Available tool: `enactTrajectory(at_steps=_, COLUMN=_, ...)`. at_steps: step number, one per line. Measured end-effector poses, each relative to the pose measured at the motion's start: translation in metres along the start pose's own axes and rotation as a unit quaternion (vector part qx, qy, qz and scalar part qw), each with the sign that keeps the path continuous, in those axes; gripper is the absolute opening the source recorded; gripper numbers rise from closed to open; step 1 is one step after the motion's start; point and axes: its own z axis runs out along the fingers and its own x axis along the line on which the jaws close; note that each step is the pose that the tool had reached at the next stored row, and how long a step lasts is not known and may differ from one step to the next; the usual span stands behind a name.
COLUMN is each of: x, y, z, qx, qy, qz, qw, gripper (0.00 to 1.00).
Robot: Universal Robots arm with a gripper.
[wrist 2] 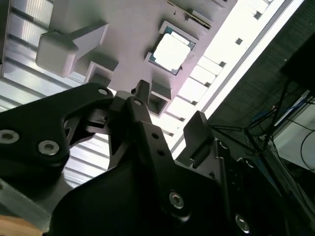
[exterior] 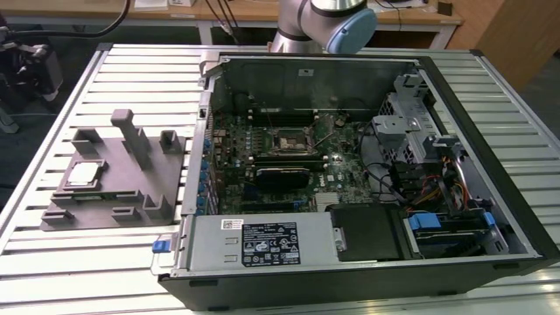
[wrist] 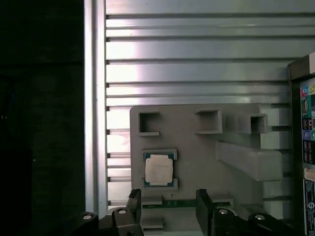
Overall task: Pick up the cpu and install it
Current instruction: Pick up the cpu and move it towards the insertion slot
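- gripper is standing partly open and carrying nothing; its fingers are hanging above the grey holder, not touching it.
- cpu is lying flat in its recess on the holder, beside the open computer case.
- risk: the chip is appearing slightly off the fingers' midline; a straight descent is likely striking the recess walls.
- risk: the thin chip is offering little edge to grip; uneven closing is likely tilting or dropping it.
- risk: a tilted chip is endangering the socket during seating.
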Motion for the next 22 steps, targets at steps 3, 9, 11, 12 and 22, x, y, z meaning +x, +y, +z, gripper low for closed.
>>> enactTrajectory(at_steps=3, x=0.0005, y=-0.0005, z=0.0044, qx=-0.0002, qy=0.0013, qz=-0.015, qw=0.9999, gripper=0.59)
enactTrajectory(at_steps=9, x=0.0024, y=-0.0012, z=0.0115, qx=-0.0003, qy=0.0015, qz=-0.019, qw=0.9998, gripper=0.59)
enactTrajectory(at_steps=11, x=0.0025, y=-0.0014, z=0.0136, qx=-0.0002, qy=0.0016, qz=-0.019, qw=0.9998, gripper=0.59)
enactTrajectory(at_steps=12, x=0.0025, y=-0.0015, z=0.0147, qx=-0.0002, qy=0.0016, qz=-0.02, qw=0.9998, gripper=0.59)
enactTrajectory(at_steps=22, x=0.0026, y=-0.002, z=0.0219, qx=-0.0002, qy=0.0015, qz=-0.02, qw=0.9998, gripper=0.59)
